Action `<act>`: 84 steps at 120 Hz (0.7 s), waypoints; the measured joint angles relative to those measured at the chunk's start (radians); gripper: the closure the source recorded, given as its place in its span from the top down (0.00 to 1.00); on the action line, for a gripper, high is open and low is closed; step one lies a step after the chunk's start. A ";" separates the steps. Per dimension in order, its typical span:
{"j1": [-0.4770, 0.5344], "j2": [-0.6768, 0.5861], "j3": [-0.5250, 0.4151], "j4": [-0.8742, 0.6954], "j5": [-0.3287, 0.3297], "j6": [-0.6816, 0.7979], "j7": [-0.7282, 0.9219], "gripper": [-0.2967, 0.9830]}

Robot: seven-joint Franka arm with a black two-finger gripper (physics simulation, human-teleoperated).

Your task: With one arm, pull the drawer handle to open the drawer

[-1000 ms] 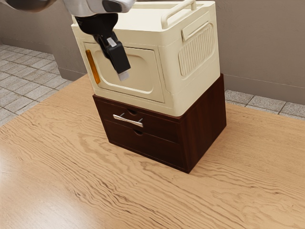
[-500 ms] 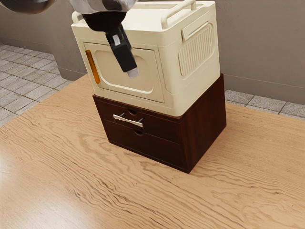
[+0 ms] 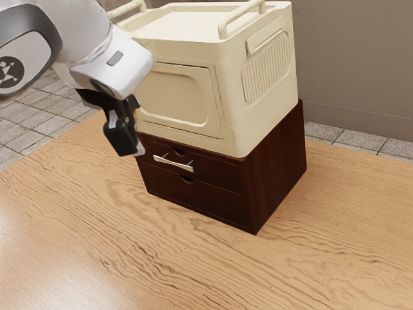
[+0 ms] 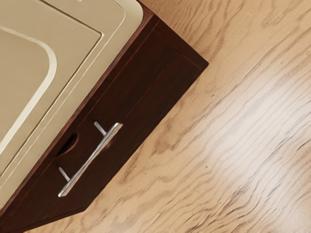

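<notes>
In the exterior view the black gripper (image 3: 137,153) hangs tilted at the left end of the dark wooden drawer cabinet (image 3: 275,174), a short way from the handle and apart from it. The silver bar handle (image 3: 173,163) is on the upper drawer (image 3: 219,170), which sits closed, flush with the cabinet front. In the wrist view the handle (image 4: 90,160) runs slantwise across the dark drawer front, standing off it on two short posts, with nothing around it.
A cream box (image 3: 258,119) with rails on top and a panelled door stands on the cabinet. The wooden table (image 3: 161,258) spreads out in front of the drawers. A grey wall (image 3: 355,58) rises behind.
My gripper has moved down and to the exterior view's left, from in front of the cream box's door to beside the drawer cabinet's left end. The drawer and handle have not moved.
</notes>
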 joint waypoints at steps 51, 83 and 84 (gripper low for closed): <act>-0.003 -0.264 0.128 -0.364 -0.015 0.256 0.247 0.77; -0.060 -0.304 0.220 -0.504 -0.012 0.457 0.402 0.77; -0.061 -0.305 0.222 -0.507 -0.012 0.463 0.406 0.77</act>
